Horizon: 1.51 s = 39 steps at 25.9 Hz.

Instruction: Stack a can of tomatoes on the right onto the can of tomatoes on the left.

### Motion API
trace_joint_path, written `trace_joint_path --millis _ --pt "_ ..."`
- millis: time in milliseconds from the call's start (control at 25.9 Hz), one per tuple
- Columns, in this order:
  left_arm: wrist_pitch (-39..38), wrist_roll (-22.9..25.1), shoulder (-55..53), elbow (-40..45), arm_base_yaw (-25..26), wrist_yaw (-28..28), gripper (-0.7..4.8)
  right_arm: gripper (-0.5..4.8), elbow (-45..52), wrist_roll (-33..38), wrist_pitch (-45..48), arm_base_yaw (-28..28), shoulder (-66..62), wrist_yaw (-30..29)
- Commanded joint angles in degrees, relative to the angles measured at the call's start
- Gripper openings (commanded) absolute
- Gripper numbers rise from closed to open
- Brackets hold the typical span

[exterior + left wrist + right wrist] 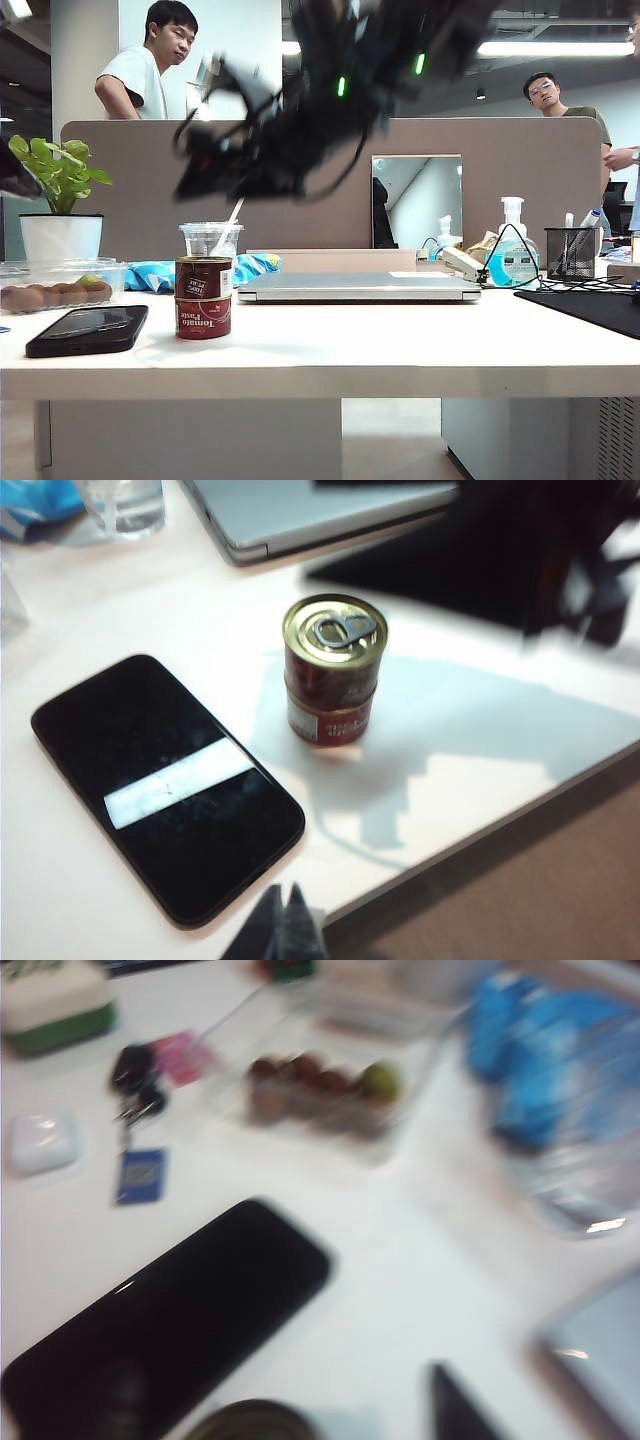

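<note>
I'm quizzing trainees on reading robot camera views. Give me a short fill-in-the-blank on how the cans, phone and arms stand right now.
1. The upper tomato can sits on the lower tomato can, so the cans are ____.
2. The black phone lies flat to the ____ of the cans in the exterior view.
3. The right gripper hangs ____ the cans, touching neither.
4. Behind the cans lies a closed silver ____.

Missing words: stacked; left; above; laptop
</note>
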State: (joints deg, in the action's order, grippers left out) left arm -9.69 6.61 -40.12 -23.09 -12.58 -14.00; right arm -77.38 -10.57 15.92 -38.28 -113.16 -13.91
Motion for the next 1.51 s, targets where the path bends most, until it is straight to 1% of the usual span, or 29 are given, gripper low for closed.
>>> trace_joint_path --millis 39,155,270,386,425,464,657,696,773,850,966,1043,1121,1236,1391,1507 --pt "0.6 0.0 2.7 -0.5 0.0 -0.1 -0.05 -0.05 -0.3 -3.2 -3.7 1.0 5.0 3.5" --pt "0.6 0.0 6.3 -0.5 0.0 0.7 -0.05 -0.01 -0.2 -3.2 -4.9 2.5 8.9 3.5" --pt "0.6 0.2 10.3 -0.5 0.0 3.4 -0.05 -0.02 0.3 -3.2 -5.2 4.3 12.8 3.9" --pt "0.7 0.3 14.1 -0.5 0.0 6.6 -0.05 -0.02 2.8 -3.1 -5.0 6.3 17.2 4.7" --pt "0.7 0.3 16.6 -0.5 0.0 8.3 -0.05 -0.02 5.9 -3.1 -4.3 7.5 20.8 5.8" --pt "0.7 0.2 17.6 -0.5 0.0 8.9 -0.04 -0.02 7.6 -3.0 -3.6 8.1 22.6 6.4" --pt "0.7 0.2 21.4 -0.4 0.0 8.8 -0.04 -0.01 18.1 -2.2 3.2 10.1 30.6 8.0" --pt "0.7 0.2 22.3 -0.4 0.0 8.8 -0.04 -0.01 21.3 -1.1 4.7 10.1 32.5 8.0" --pt "0.7 0.2 22.4 -0.4 0.0 8.8 -0.05 -0.01 23.9 -1.0 4.7 10.1 33.5 8.0" --pt "0.5 0.2 22.4 -0.4 0.0 8.8 -0.04 -0.01 24.5 -1.0 3.1 10.0 33.4 7.8" --pt "0.5 0.2 22.4 -0.4 0.0 8.8 -0.05 -0.01 24.5 -1.0 -2.7 10.0 33.3 7.6" --pt "0.4 0.2 22.4 -0.4 0.0 8.8 -0.04 -0.01 24.5 -1.2 -6.0 10.0 33.3 8.5" --pt "0.3 0.2 22.4 -0.4 0.0 8.8 -0.04 -0.01 24.5 -1.5 -7.1 10.1 33.3 12.6" --pt "0.3 0.2 22.4 -0.4 0.0 8.8 -0.04 -0.01 24.5 -1.5 -7.2 10.1 33.3 16.4" --pt "0.3 0.2 22.4 -0.4 0.0 8.8 -0.04 -0.01 24.5 -1.5 -7.3 10.0 33.3 16.7" --pt "0.3 0.2 22.4 -0.4 0.0 8.8 -0.04 -0.01 24.6 -2.1 -8.4 10.2 34.6 18.9"
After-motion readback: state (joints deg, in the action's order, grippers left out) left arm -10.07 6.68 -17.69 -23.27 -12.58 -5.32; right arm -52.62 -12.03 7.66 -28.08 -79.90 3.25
